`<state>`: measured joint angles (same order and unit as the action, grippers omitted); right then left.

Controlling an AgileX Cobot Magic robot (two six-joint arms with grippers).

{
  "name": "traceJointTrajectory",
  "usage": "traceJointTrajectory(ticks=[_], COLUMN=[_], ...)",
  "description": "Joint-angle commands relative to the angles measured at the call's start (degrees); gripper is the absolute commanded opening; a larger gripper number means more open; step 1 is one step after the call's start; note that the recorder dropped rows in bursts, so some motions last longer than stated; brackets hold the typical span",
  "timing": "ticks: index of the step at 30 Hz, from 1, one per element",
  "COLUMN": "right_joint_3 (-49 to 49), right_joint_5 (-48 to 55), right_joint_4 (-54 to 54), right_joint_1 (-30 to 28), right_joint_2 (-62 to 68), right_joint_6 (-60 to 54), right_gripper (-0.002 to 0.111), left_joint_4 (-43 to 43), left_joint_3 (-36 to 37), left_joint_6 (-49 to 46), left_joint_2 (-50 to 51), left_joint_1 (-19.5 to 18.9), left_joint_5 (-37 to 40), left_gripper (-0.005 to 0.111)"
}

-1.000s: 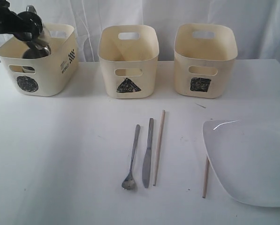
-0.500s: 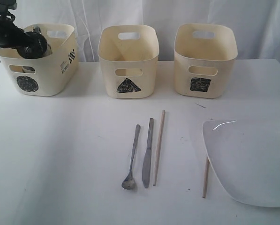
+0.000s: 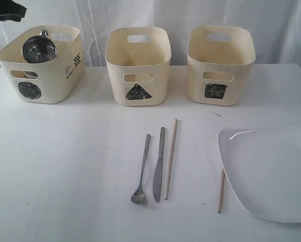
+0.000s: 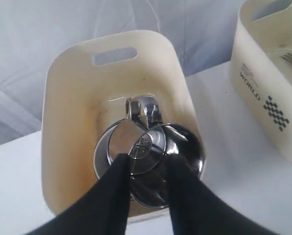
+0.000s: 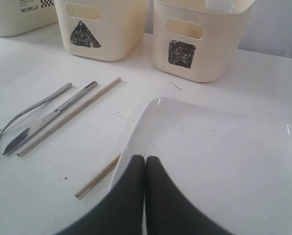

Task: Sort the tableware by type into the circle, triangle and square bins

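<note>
White tabletop [image 3: 64, 166]; glossy squarish plate [image 5: 219, 147] under closed right claw [image 5: 145, 160]; left claw [image 4: 148, 159] partly open above steel mugs [image 4: 141, 142].

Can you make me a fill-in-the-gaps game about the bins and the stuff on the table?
The steel mug sits inside the left bin, painted with a black ___.
The knife lies between the spoon and a wooden ___.
The middle bin shows a black ___.
The right bin, behind the white plate, shows a black ___.
Missing words: circle, chopstick, triangle, square.
</note>
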<state>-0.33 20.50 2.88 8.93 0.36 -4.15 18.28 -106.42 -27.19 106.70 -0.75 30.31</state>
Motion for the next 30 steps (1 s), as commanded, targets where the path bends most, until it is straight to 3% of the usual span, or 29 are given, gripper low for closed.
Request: traceJointTrajectory(ticks=[1,5,10,19,26,30], right_joint_3=[0.33,0.33,0.33,0.33,0.33,0.33], right_joint_5=[-0.45,-0.45,-0.45,-0.45,-0.45,-0.45], right_joint_4=[0.14,0.14,0.14,0.14,0.14,0.14], right_joint_1=[-0.45,-0.45,-0.45,-0.45,-0.45,-0.45], right_joint_2=[-0.36,-0.36,-0.36,-0.36,-0.36,-0.36], right_joint_6=[-0.11,-0.11,-0.11,-0.11,-0.11,-0.11], right_gripper=[0.000,0.000,0.000,0.000,0.000,0.000], left_joint_4=[0.45,2.25,10.26,11.29,11.29,11.56], left_joint_3=[8.81,24.41,43.97,66.57,73.54,73.65], left_joint_6=[-0.21,-0.21,0.50,1.81,4.75,4.59], left_joint_2=[-11.48,-24.33,-47.12,-81.28,-92.49,-94.40], left_joint_1=[-0.24,-0.24,-0.24,-0.24,-0.24,-0.24], left_joint_5=[3.29,0.96,1.61,6.86,10.16,5.56], left_gripper=[0.027,0.000,0.000,0.000,0.000,0.000])
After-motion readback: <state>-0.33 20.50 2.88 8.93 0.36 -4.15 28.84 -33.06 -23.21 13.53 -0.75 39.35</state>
